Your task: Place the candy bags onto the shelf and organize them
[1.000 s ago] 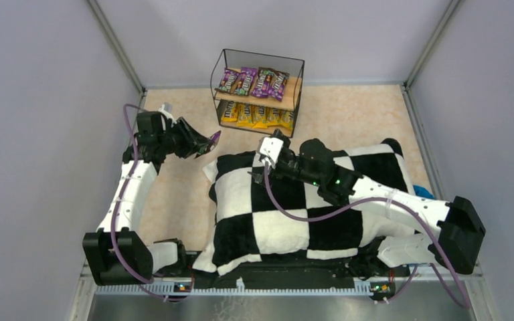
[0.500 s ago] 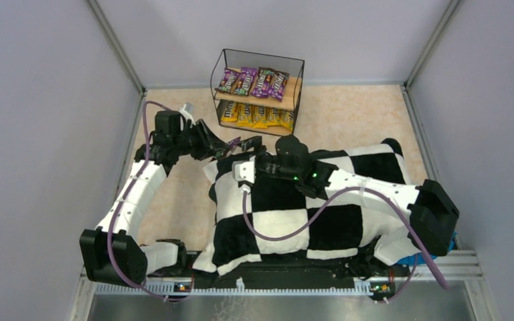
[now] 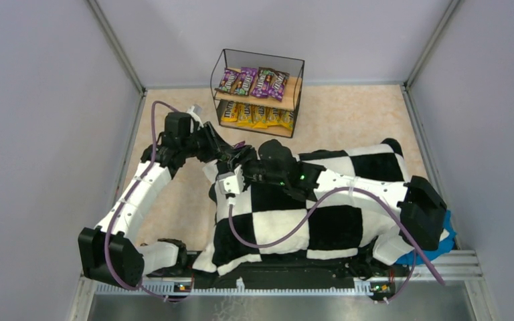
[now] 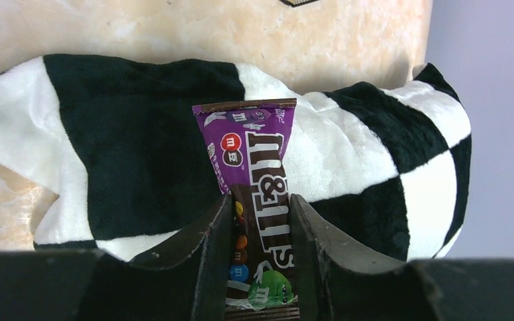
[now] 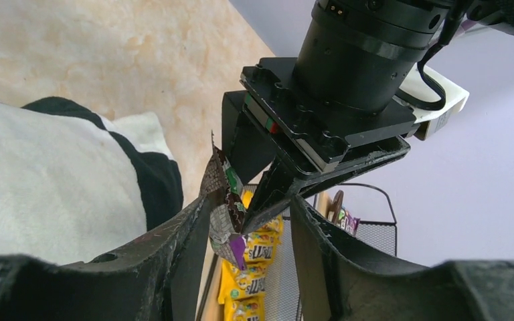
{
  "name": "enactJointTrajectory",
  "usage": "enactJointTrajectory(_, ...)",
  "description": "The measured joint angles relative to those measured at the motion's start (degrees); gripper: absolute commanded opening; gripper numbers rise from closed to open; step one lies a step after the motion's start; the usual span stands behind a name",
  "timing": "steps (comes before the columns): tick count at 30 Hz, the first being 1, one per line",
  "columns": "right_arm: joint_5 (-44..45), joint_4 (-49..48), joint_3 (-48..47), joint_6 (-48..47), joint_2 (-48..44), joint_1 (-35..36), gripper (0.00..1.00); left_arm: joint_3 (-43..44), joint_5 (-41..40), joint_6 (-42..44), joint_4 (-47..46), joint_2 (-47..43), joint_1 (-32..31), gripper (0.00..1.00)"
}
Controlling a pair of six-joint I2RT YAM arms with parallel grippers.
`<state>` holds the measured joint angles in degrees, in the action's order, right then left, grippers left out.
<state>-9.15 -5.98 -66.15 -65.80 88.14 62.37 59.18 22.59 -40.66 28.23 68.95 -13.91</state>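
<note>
My left gripper (image 4: 261,197) is shut on a purple candy bag (image 4: 254,160), which sticks out past its fingers over the checkered cushion. In the top view the left gripper (image 3: 236,151) meets the right arm at the cushion's far left corner. My right gripper (image 5: 249,200) stands open around the same bag (image 5: 224,210): the bag's end and one of the left fingers (image 5: 268,194) lie between its jaws, with a gap on the right side. The shelf (image 3: 294,85) at the back holds purple candy bags (image 3: 253,80) on top and yellow candy bags (image 3: 258,115) below.
A large black-and-white checkered cushion (image 3: 294,221) covers the middle and right of the table, under the right arm. A blue object (image 3: 444,235) shows at the right edge near the right arm's base. Grey walls enclose the table.
The left gripper has carried the purple bag rightward to the cushion's corner. The right arm has swung left to meet it, and its jaws have narrowed around the bag's end.
</note>
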Motion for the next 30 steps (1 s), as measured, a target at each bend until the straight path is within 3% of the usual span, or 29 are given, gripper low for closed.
enactJointTrajectory(4,2.2,0.6,-0.7,-1.6,0.5,0.4,0.36,0.0,-1.8,0.0,0.1,0.0,-0.4,0.43)
enactJointTrajectory(12,2.7,0.9,1.9,-0.7,0.4,1.2,0.56,0.0,-1.4,-0.2,-0.2,0.1,-1.3,0.43)
enactJointTrajectory(23,1.9,-1.8,6.2,1.4,-1.4,1.6,0.57,0.0,-0.8,-0.5,-0.5,0.1,-1.8,0.43)
enactJointTrajectory(25,1.8,-2.4,6.1,1.6,-1.4,1.6,0.57,0.0,-0.7,-0.6,-0.5,0.1,-1.8,0.47)
enactJointTrajectory(30,1.8,-3.2,6.0,4.6,-1.3,1.0,0.55,0.0,-2.5,1.9,0.0,0.1,-1.8,0.68)
